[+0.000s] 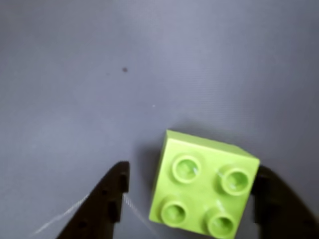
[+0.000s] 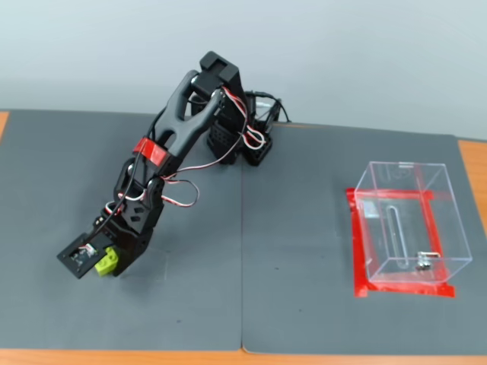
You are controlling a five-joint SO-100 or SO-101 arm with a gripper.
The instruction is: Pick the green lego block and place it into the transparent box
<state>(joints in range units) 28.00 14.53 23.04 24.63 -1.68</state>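
Down low over the dark mat [image 2: 198,304], gripper [image 1: 187,199] spread wide around the green block [image 1: 203,185] — not clamped yet. In wrist view, block sits between the fingers, studs up, twisted a bit vs the finger line. Right-hand finger [image 1: 279,204] looks touching or nearly touching the block's corner; left-hand finger [image 1: 107,199] clearly apart, bare mat in the gap. Block off-centre, then, crowding one side.

Fixed view: block [image 2: 107,261] peeks out beside the gripper [image 2: 103,262] at the arm's low end, resting on the mat. Clear box [image 2: 407,220] well apart, far across the mat from the gripper, standing on a red tape square [image 2: 358,251], open top by the look of it.

Risks from here, prob.: closing on a twisted block means pinching corner-to-face — could spin it, squirt it out forward. Off-centre start means one finger shoves it first, dragging it on the mat. Weak corner grip could slip on the long carry to the box. Thin walls there too — a low approach could clip the rim.
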